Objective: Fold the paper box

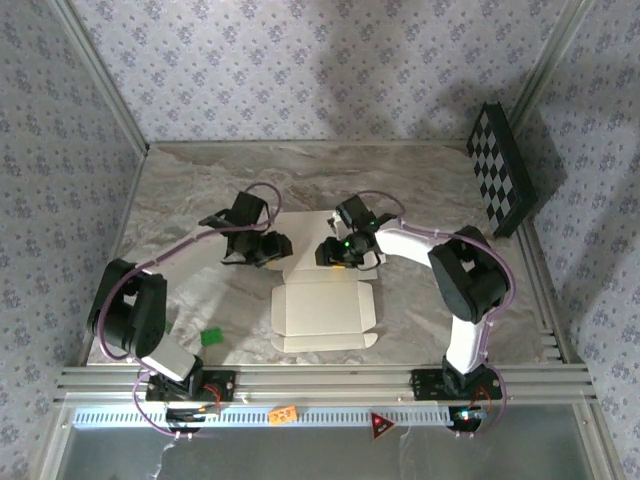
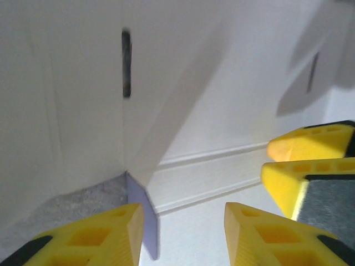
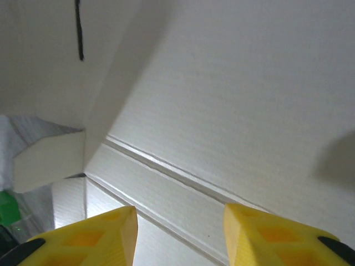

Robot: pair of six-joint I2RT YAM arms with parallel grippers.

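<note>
Paper box is lying cream side up on the worktop, its slotted card facing both jaw pairs close ahead. Left gripper is holding its jaws wide, empty, with a lavender flap edge just beside one finger. Right gripper is gaping wide over a crease. A green piece is sitting well behind the left jaws, and a checkerboard panel is leaning far beyond the right jaws.

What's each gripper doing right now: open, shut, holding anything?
Left gripper: open, fingers apart over the paper box, holding nothing.
Right gripper: open, holding nothing.
</note>
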